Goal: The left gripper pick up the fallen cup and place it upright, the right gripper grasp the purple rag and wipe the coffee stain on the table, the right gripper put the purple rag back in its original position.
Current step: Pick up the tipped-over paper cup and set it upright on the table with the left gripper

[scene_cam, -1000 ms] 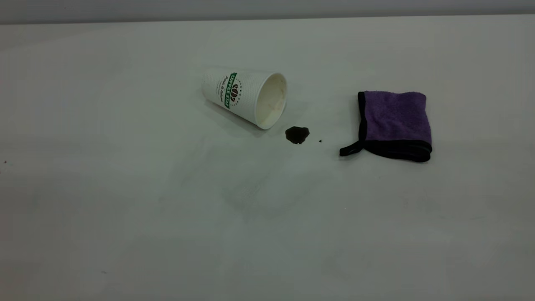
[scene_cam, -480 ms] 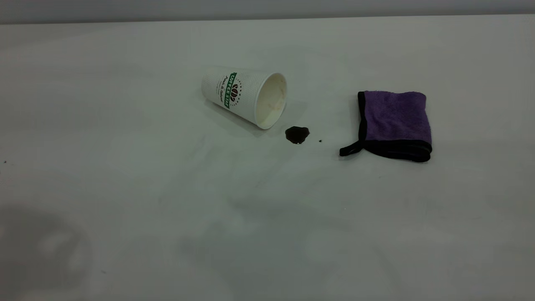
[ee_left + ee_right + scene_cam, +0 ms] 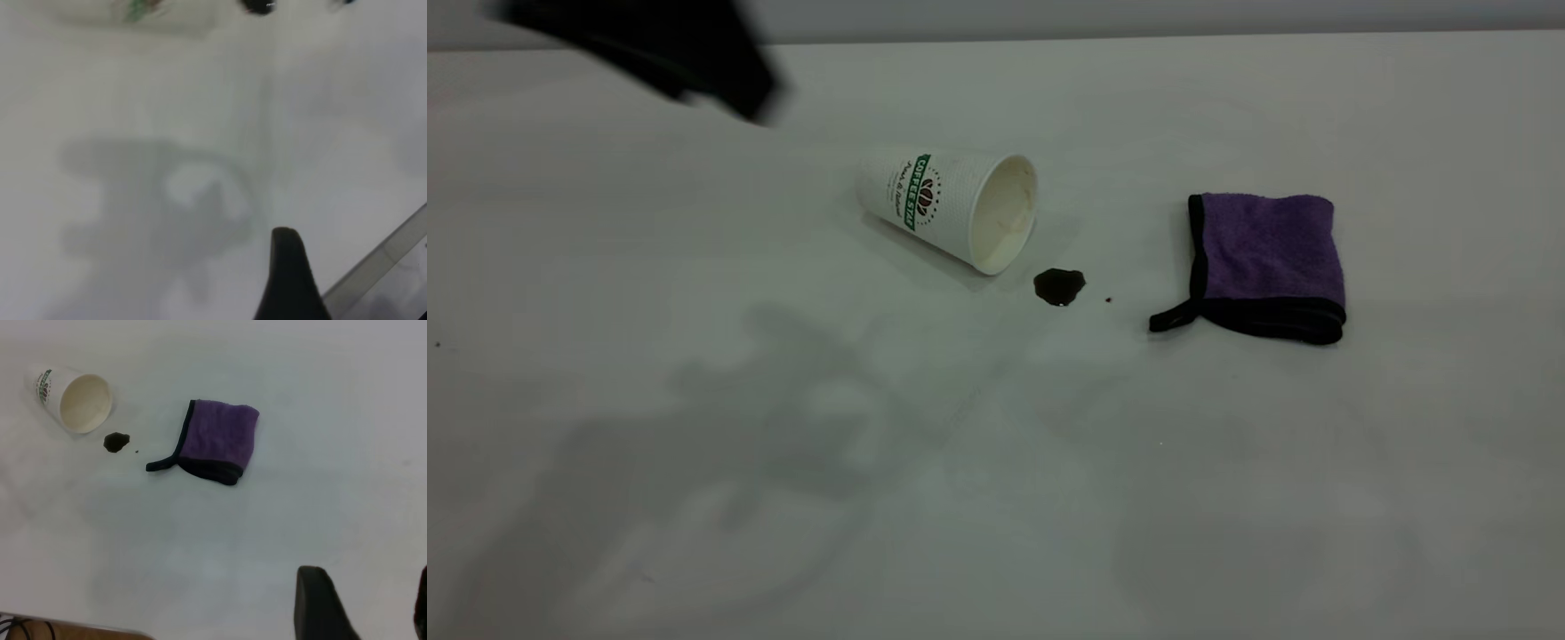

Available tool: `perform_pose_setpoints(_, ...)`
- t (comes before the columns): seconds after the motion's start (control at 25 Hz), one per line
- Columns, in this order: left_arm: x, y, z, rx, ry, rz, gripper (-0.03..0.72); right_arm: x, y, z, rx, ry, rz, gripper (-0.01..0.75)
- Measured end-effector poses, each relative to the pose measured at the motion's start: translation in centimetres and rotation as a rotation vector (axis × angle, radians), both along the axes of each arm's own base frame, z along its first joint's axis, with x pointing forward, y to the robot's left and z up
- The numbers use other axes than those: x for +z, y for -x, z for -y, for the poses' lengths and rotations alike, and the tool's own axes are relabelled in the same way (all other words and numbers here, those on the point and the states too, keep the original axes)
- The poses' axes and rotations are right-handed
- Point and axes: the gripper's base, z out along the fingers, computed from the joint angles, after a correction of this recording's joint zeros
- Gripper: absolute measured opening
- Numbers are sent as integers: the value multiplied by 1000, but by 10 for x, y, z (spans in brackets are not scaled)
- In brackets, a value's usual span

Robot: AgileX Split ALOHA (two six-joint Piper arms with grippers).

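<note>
The fallen cup (image 3: 947, 209) lies on its side at the table's middle, its mouth turned toward the coffee stain (image 3: 1059, 285), a small dark blot with a speck beside it. To the right lies the folded purple rag (image 3: 1267, 262), its black loop pointing at the stain. My left gripper (image 3: 711, 71) is a blurred black shape high at the far left, apart from the cup. In its wrist view one finger (image 3: 287, 280) shows, with only bare table beside it. My right gripper (image 3: 370, 603) hangs open well short of the rag (image 3: 217, 443), the cup (image 3: 77, 400) and the stain (image 3: 116, 442).
The white table (image 3: 996, 498) carries the arms' grey shadows across its near half. Its edge (image 3: 373, 267) shows beside the left finger, and another edge (image 3: 67, 628) shows in the right wrist view.
The left arm has come into the exterior view at the upper left, and its shadow has spread over the near left of the table. Cup, stain and rag have not moved.
</note>
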Motion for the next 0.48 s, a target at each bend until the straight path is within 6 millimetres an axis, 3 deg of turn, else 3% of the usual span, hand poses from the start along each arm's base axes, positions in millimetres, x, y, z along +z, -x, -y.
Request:
perform_pose_setpoints(0.28, -27, -37, 77, -97, -45, -23, 563, 0, 0, 0, 0, 0, 0, 386)
perform_pose_setpoints(0.48, -45, -65, 100, -17, -251, -12, 561, 0, 0, 0, 0, 0, 0, 386)
